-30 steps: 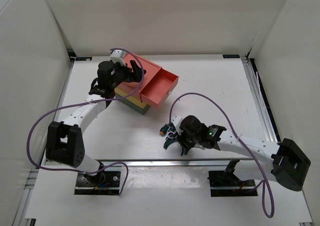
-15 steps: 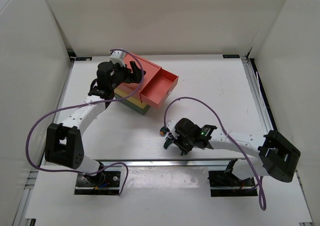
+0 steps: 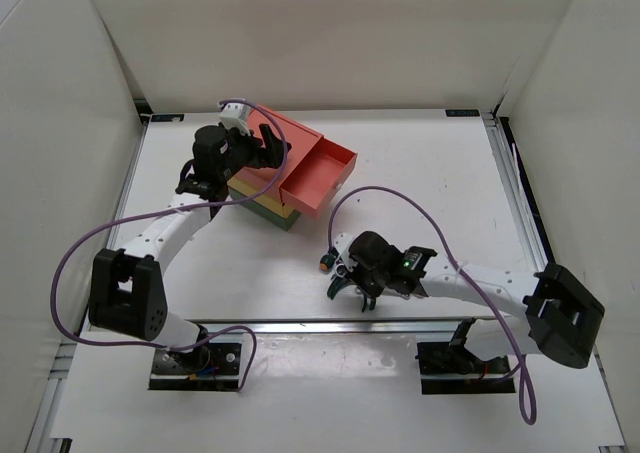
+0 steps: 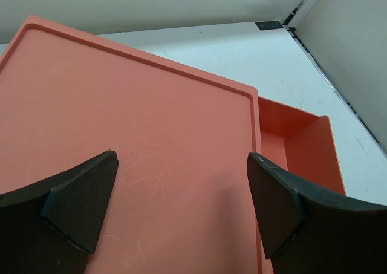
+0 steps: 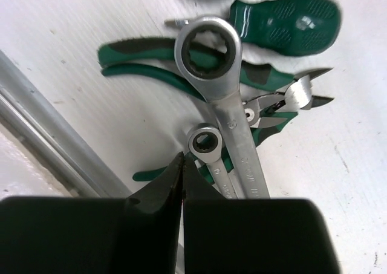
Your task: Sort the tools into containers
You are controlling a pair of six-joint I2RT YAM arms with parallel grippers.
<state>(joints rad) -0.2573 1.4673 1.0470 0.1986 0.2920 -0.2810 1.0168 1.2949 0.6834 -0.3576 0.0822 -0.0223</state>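
None of the tools (image 5: 233, 132) looks sorted: they lie heaped just in front of the stack (image 3: 268, 209) under my clenched, empty right gripper (image 5: 182, 165), my left gripper (image 4: 180, 174) spread above its top, drawer (image 4: 290, 135) open.

Salmon-red top box (image 4: 151, 135), silver wrench (image 5: 237, 132), green-handled pliers (image 5: 145, 73).

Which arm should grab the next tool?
Right. The right gripper, shut, hangs just above the wrench and pliers. The left gripper, open, is over the red box, away from them.
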